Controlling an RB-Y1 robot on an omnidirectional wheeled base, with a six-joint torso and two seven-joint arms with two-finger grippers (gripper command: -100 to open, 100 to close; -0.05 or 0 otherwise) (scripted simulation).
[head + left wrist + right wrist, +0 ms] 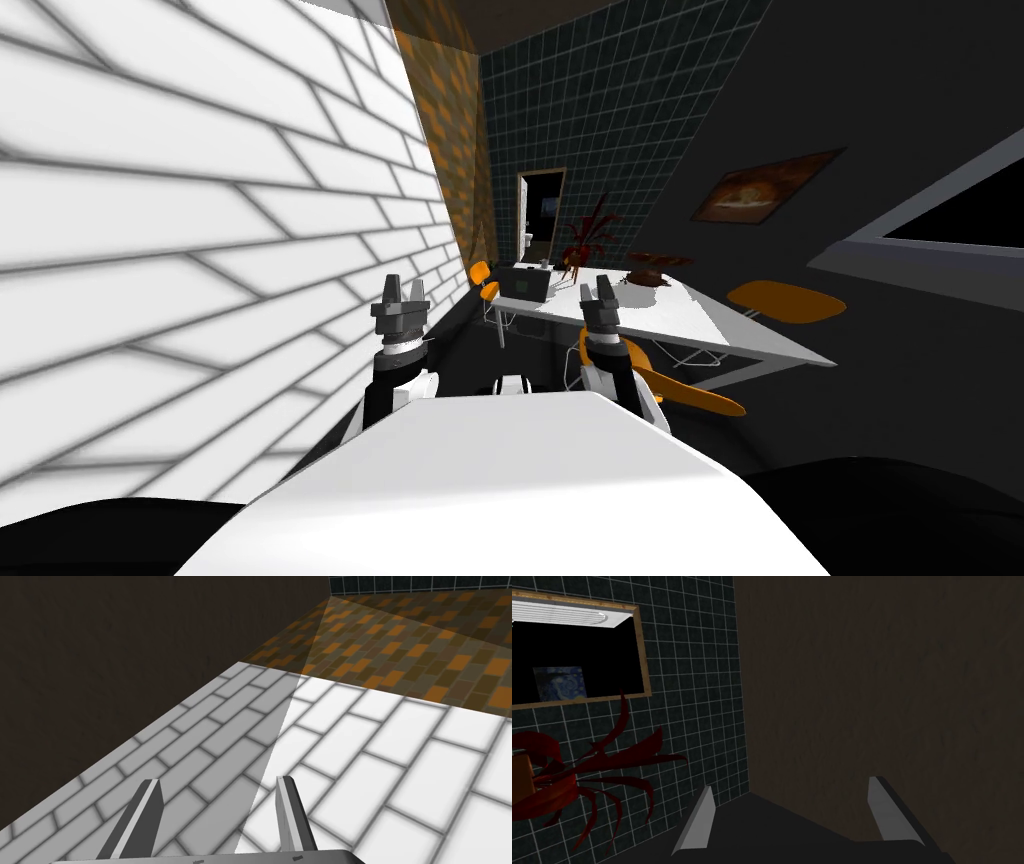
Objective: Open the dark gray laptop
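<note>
White brick wall [200, 250] ran along the left. Both arms were raised ahead of the chest, left gripper [404, 288] and right gripper [597, 292] pointing forward, jaws apart and empty. Well beyond them, the laptop [526, 285] sat on a white table's [720, 325] left end, near a red plant [588, 240]. An orange chair [690, 392] stood before the table.

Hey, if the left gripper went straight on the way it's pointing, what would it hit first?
Probably the white brick wall: the open left gripper points at it with nothing between, though the distance is unclear.
</note>
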